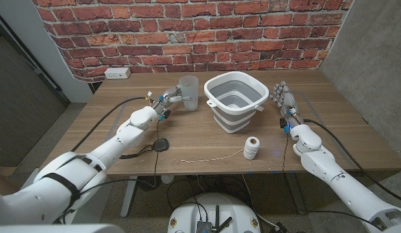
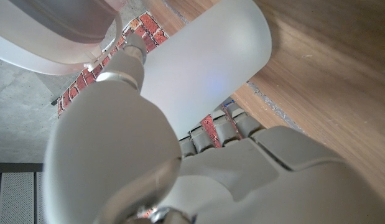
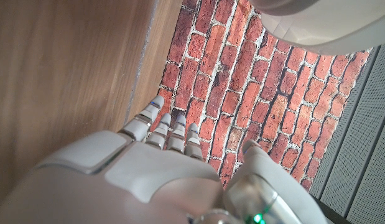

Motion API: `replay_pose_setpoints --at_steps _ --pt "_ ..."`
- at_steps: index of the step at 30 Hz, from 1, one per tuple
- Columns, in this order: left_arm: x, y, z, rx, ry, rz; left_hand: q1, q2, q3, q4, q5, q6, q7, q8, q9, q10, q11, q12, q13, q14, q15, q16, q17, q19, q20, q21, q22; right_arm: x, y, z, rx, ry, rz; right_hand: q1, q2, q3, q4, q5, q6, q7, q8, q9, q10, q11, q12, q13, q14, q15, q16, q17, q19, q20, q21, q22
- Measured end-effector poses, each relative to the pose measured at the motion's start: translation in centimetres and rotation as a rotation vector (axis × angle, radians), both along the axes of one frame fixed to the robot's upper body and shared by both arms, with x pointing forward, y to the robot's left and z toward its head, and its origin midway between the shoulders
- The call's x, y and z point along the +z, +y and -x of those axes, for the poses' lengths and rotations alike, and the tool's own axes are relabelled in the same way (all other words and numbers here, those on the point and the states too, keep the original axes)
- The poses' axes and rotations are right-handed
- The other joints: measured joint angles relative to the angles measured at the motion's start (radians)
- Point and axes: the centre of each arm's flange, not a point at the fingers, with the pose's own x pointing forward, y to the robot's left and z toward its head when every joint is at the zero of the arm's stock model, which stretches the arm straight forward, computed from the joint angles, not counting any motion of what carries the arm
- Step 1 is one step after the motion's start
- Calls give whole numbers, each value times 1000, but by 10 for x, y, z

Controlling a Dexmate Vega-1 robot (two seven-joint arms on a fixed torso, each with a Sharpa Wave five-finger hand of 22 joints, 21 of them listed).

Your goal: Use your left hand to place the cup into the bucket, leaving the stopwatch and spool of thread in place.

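With my left hand (image 1: 166, 101) wrapped around the cup (image 1: 188, 93), I feared clipping the bucket (image 1: 234, 101) rim just beside it and tipping it.

A frosted translucent plastic cup (image 1: 188, 92), a white-and-grey collapsible bucket (image 1: 234, 101), a white spool of thread (image 1: 252, 148) and a black stopwatch (image 1: 161, 144) on a brown wooden worktop (image 1: 343, 123) before a red brick-patterned wall (image 1: 187, 32).

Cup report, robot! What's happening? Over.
Left hand grips frosted cup, left of the bucket. Right hand open, idle. Stopwatch, spool of thread untouched. Path clear.
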Motion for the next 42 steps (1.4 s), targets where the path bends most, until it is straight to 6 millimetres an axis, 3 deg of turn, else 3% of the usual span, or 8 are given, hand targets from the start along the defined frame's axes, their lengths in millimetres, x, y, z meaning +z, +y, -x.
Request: replay_pose_setpoints --at_steps 15,36,42 --pt "8 13 18 3 -1 22 0 0 -23 6 4 -5 5 8 0 2 -2 0 19 2 -2 14 17 0 0 0 0 4 -2 -1 -2 -1 10 0 0 4 -4 0 0 0 0 0 0 0 0 0 0 0 0 0 0 0 0 0" --pt "35 26 54 -6 -24 23 -8 8 -41 6 8 -5 16 23 0 9 2 -1 37 1 -2 26 36 9 2 0 0 7 -1 -4 7 4 15 0 0 4 -4 0 4 4 0 0 0 0 0 0 0 0 0 0 0 0 0 0" --pt "44 31 65 -12 -22 23 -8 8 -46 10 8 -6 25 23 0 14 7 1 42 1 -2 29 40 9 2 0 0 7 -1 -6 12 5 14 0 0 9 -9 0 4 4 0 0 0 0 0 0 0 0 0 0 0 -29 0 0"
